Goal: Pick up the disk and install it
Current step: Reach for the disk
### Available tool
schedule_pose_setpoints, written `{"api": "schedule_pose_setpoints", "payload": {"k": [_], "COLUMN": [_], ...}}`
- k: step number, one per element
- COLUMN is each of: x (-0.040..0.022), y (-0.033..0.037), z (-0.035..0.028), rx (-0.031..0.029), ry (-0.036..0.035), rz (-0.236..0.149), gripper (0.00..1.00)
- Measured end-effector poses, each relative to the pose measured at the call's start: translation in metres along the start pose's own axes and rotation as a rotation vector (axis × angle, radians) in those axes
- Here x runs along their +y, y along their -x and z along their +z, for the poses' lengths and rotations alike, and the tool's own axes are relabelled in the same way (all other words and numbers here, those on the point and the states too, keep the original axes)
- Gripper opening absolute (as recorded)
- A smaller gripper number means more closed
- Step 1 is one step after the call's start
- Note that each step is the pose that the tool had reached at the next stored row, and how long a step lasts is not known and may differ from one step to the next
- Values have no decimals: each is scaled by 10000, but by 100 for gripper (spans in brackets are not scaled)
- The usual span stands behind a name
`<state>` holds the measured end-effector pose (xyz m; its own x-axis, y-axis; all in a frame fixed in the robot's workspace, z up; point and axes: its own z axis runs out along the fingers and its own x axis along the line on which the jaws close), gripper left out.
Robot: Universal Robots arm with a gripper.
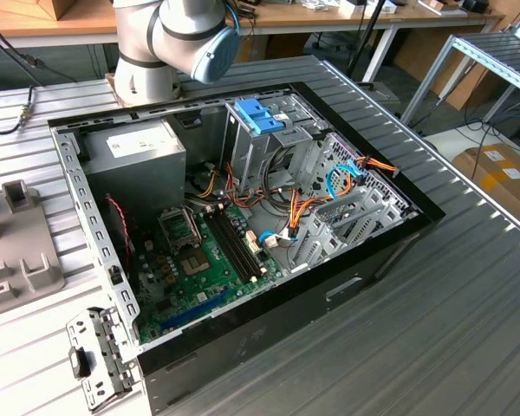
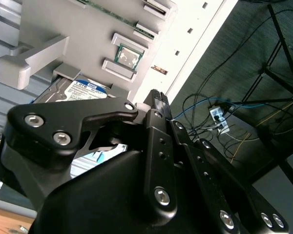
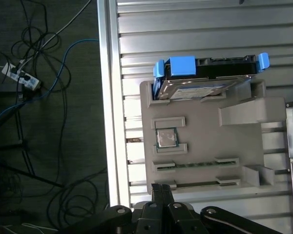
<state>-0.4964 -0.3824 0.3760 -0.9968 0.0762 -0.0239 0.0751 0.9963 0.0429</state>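
1 disk (image 3: 205, 80) in grey holder (image 3: 205, 141), well apart frm closed pincer (image 3: 161, 189).

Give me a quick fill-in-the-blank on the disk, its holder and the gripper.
1. The disk has plastic side rails coloured ___.
2. The disk lies in the grey holder on the table, so it is not yet ___ in the computer case.
3. The gripper is shut and holds ___.

Missing words: blue; installed; nothing
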Motion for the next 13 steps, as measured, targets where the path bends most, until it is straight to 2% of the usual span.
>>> {"api": "schedule_pose_setpoints", "payload": {"k": [13], "x": [1], "y": [32], "z": [26], "rx": [2], "ry": [-1], "rz": [0], "gripper": [11]}}
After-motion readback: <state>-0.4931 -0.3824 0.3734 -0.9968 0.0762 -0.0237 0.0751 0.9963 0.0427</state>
